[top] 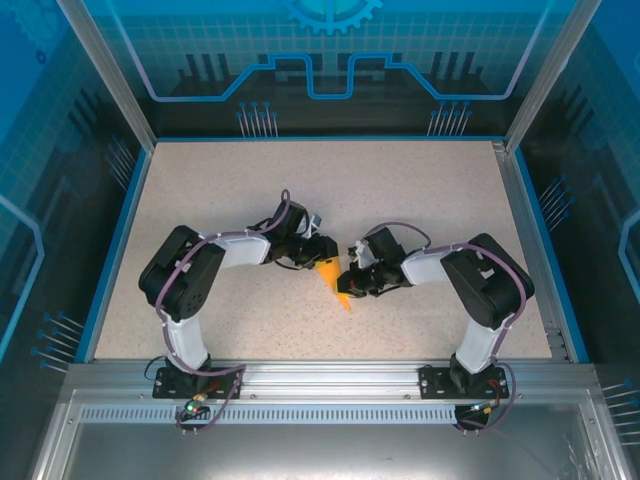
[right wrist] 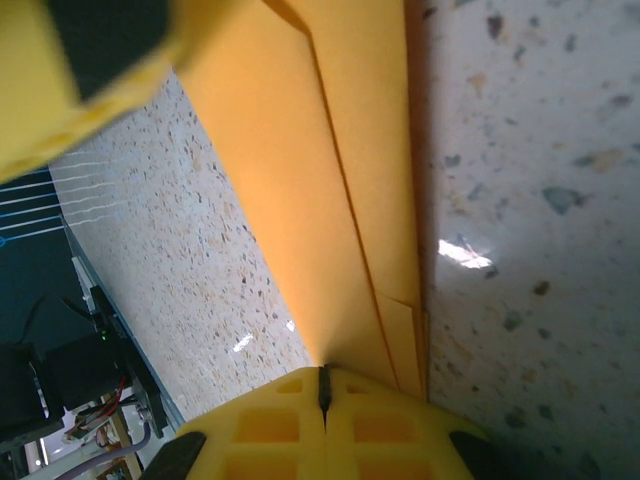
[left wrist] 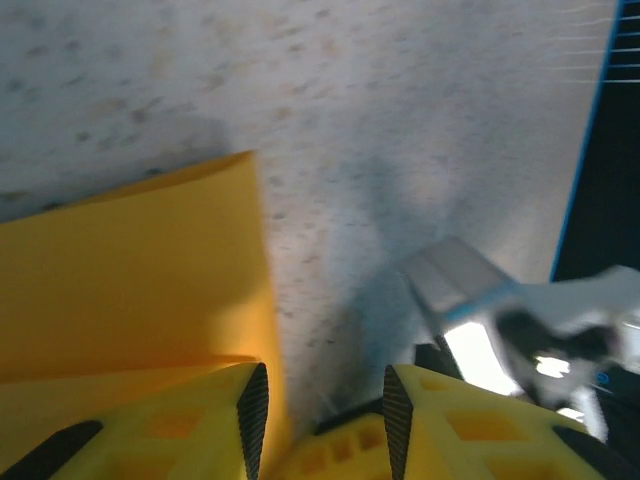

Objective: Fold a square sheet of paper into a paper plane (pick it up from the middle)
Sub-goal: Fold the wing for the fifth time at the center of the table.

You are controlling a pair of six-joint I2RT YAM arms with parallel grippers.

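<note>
Right hand (right wrist: 322, 388) tight on paper plane (right wrist: 330, 200), left hand (left wrist: 325, 402) agape.

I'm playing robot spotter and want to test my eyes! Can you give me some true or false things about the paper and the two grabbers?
1. The paper is orange-yellow. True.
2. The right gripper is shut on the paper. True.
3. The left gripper has its jaws squeezed tight together. False: there is a gap between them, and the table shows through it.
4. The paper is one flat, unfolded square. False: it is folded, and the right wrist view shows layers and creases.
5. The paper lies at the far edge of the table. False: it is near the middle, between the two grippers.
</note>
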